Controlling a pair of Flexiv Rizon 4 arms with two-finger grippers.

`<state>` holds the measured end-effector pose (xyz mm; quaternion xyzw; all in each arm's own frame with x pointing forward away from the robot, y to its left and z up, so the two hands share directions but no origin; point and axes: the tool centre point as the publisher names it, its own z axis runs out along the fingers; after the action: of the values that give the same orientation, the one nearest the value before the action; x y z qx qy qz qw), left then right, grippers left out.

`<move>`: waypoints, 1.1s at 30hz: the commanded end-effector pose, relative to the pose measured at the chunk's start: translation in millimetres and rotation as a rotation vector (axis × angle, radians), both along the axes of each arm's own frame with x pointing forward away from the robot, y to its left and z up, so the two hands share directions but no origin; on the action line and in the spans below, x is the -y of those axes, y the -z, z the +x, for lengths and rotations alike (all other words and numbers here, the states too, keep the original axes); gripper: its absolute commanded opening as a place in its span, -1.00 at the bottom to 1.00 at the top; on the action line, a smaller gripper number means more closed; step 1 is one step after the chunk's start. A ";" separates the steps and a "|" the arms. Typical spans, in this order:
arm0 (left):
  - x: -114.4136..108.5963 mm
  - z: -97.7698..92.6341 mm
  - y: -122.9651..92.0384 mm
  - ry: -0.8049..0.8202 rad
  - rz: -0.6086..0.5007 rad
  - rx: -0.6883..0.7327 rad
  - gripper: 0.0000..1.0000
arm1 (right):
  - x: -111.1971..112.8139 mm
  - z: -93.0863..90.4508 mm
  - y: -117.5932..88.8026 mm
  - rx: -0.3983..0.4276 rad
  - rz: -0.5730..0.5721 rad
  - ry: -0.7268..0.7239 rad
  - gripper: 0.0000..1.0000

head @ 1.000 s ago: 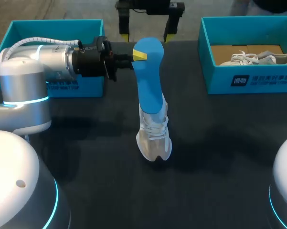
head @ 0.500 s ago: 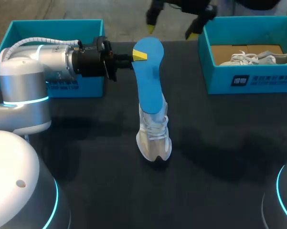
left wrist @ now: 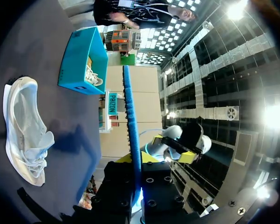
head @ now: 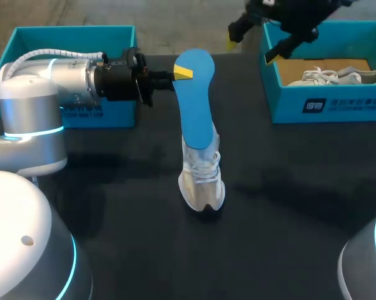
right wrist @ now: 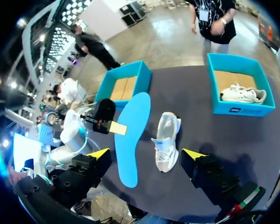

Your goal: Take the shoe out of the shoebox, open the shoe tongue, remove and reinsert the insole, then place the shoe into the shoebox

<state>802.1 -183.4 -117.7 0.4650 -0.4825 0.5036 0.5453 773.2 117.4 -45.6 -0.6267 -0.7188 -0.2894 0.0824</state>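
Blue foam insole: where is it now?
Head view, centre: the insole is pinched at one end by the left claw, near the white sneaker.

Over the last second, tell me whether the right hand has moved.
Yes. The right hand has swung from beyond the insole across to the left wall of the right-side shoebox, fingers open.

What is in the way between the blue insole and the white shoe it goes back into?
Nothing I can see. The left gripper pinches the blue insole in its fingers, up beside the white shoe, with only open space between them. The right gripper hangs open by the shoebox, out of the way.
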 end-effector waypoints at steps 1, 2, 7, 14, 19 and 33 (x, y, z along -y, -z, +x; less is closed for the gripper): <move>0.3 0.4 0.9 0.000 -0.002 0.001 -1.00 | -0.7 4.6 11.4 -0.024 0.414 -0.151 1.00; 0.3 0.4 0.9 0.000 -0.002 0.001 -1.00 | -1.4 5.1 12.7 -0.021 0.443 -0.162 1.00; 0.3 0.4 0.9 0.000 -0.002 0.001 -1.00 | -6.5 7.5 19.7 -0.041 0.571 -0.217 1.00; 0.3 0.4 0.9 0.000 -0.002 0.001 -1.00 | -5.4 10.8 30.7 -0.107 0.646 -0.249 1.00; 0.3 0.4 0.9 0.000 -0.002 0.001 -1.00 | 1.7 16.3 36.8 -0.105 0.729 -0.228 1.00; 0.3 0.4 0.9 0.000 -0.002 0.001 -1.00 | 11.1 28.7 57.9 -0.151 0.739 -0.239 1.00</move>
<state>802.1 -183.3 -117.7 0.4651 -0.4825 0.5036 0.5453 796.5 104.8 -100.7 -0.4905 -0.6293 -0.4669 0.3814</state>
